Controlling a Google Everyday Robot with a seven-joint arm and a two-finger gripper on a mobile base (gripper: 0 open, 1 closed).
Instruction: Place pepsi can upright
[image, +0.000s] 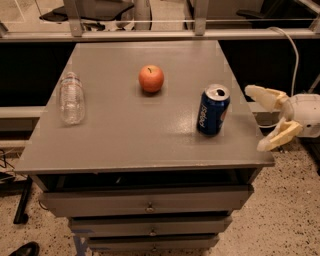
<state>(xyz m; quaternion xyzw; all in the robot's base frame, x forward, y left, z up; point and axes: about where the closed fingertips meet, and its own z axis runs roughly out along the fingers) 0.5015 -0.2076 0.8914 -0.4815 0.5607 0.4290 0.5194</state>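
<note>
Pepsi can (213, 110) stands upright on right side of grey table (125, 135), near right edge. Gripper (267, 119) sits just off that edge, jaws spread wide, holding nothing. Apple (151, 78) mid-table, clear bottle (71, 97) lying at left.

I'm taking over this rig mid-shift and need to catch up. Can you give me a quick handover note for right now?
Gripper: open, holding nothing, just off the right edge of the grey table.
Dark blue metal pepsi can: standing upright on the table near that edge, silver top up, apart from the gripper.
Done: can is upright and free.
Left: probably only backing the gripper away.
</note>
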